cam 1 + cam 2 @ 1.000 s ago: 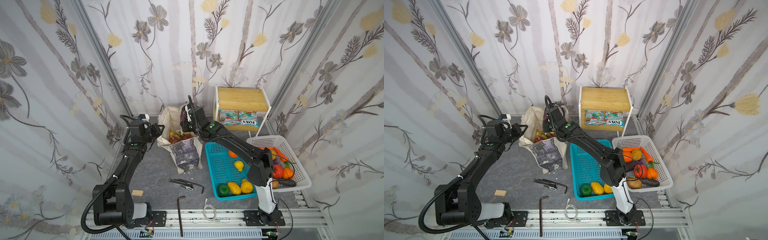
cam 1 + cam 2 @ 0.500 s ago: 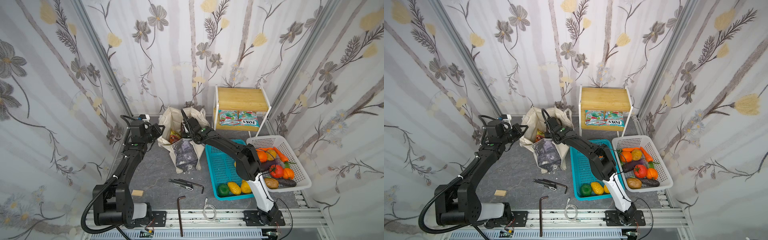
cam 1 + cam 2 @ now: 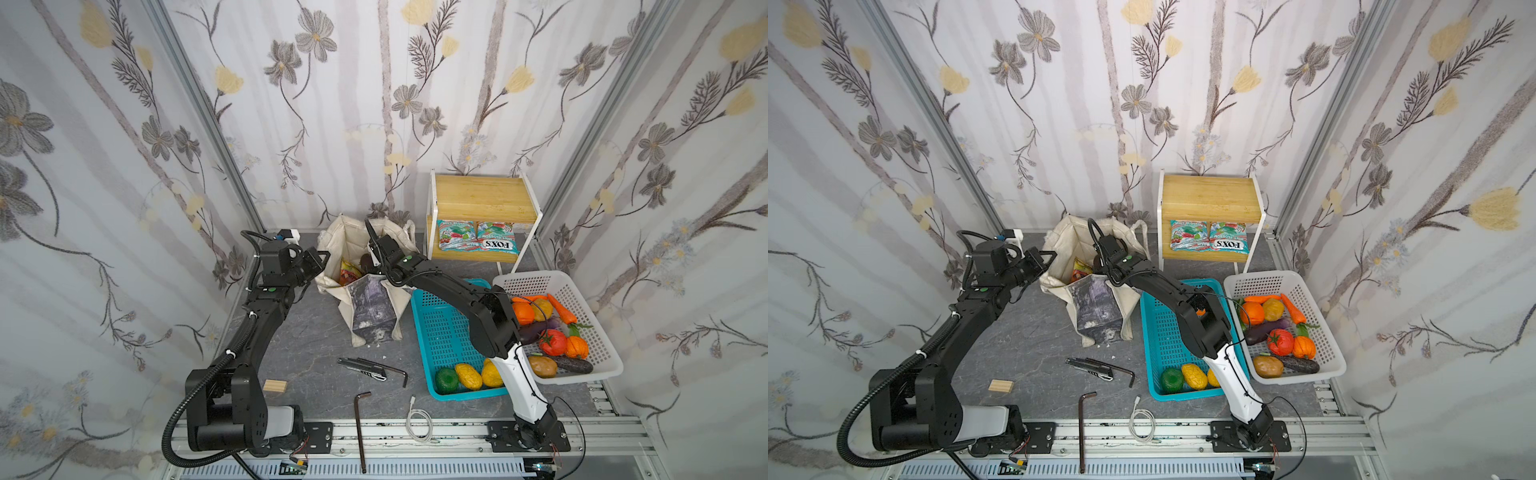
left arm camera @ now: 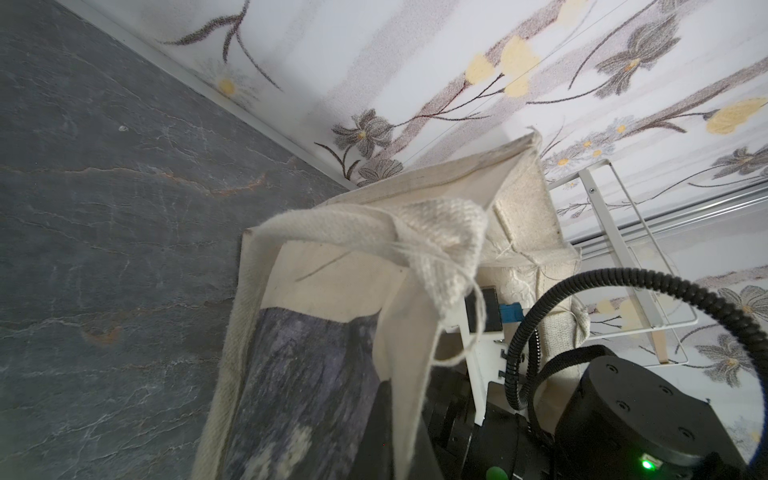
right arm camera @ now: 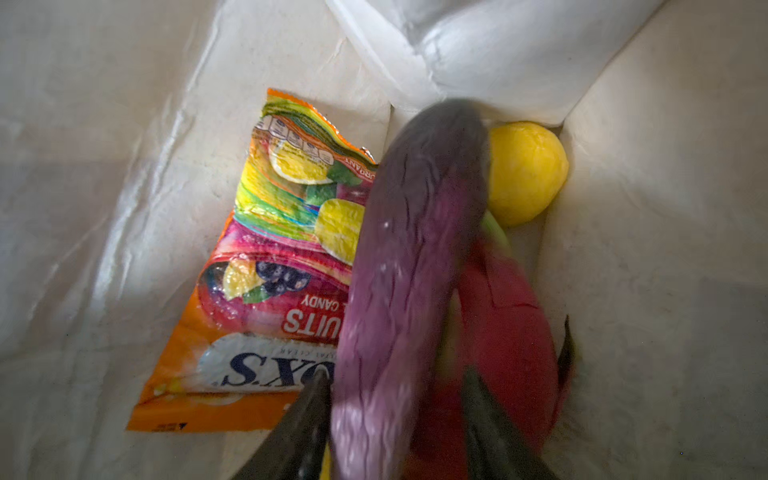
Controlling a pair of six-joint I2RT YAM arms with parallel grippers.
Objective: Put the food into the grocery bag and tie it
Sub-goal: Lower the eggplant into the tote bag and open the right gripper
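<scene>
Grey slate desk (image 3: 307, 332). Your left tool (image 3: 322, 257) closed on grocery bag (image 3: 372, 307) rim; right tool (image 5: 397, 376) straddles eggplant (image 5: 407, 270) inside bag, grip unclear. Eggplant likely smooth, stiff, slippery; take it mid-body.

Both top views are brightly and evenly lit, edges bowed by the lens; the eggplant (image 5: 407, 270) is motion-blurred in dimmer light.
</scene>
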